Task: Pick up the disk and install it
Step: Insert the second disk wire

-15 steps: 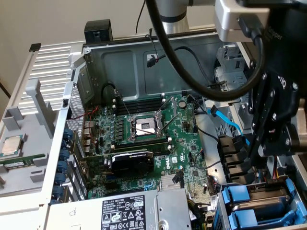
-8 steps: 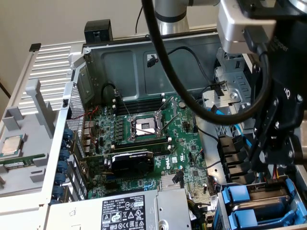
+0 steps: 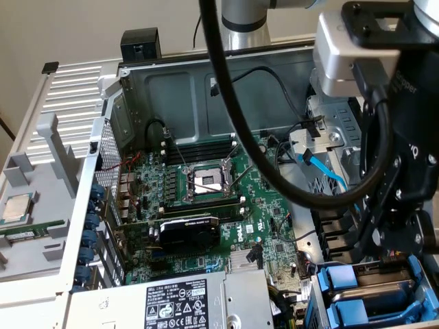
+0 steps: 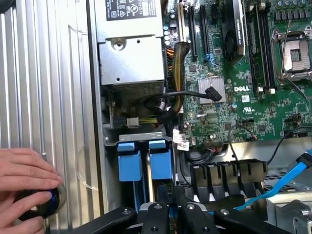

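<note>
My gripper (image 4: 170,204) hangs low over the drive bays at the case's front corner, and in the exterior view my gripper (image 3: 381,250) is at the lower right. Its two black fingers (image 4: 156,217) stand close together, shut with nothing held; the narrow blue strip seen there lies behind them. Two blue carrier handles (image 4: 129,163) (image 4: 160,161) sit side by side in the bay just beyond the fingers. They also appear in the exterior view as blue carrier handles (image 3: 341,279).
The open case holds the motherboard (image 3: 271,226) with its bare CPU socket (image 3: 206,181), a black graphics card (image 3: 188,233) and the power supply (image 3: 192,305). A blue cable (image 3: 328,171) runs by the drive cage. A person's hand (image 4: 22,175) rests on a black knob (image 4: 46,202) outside the case.
</note>
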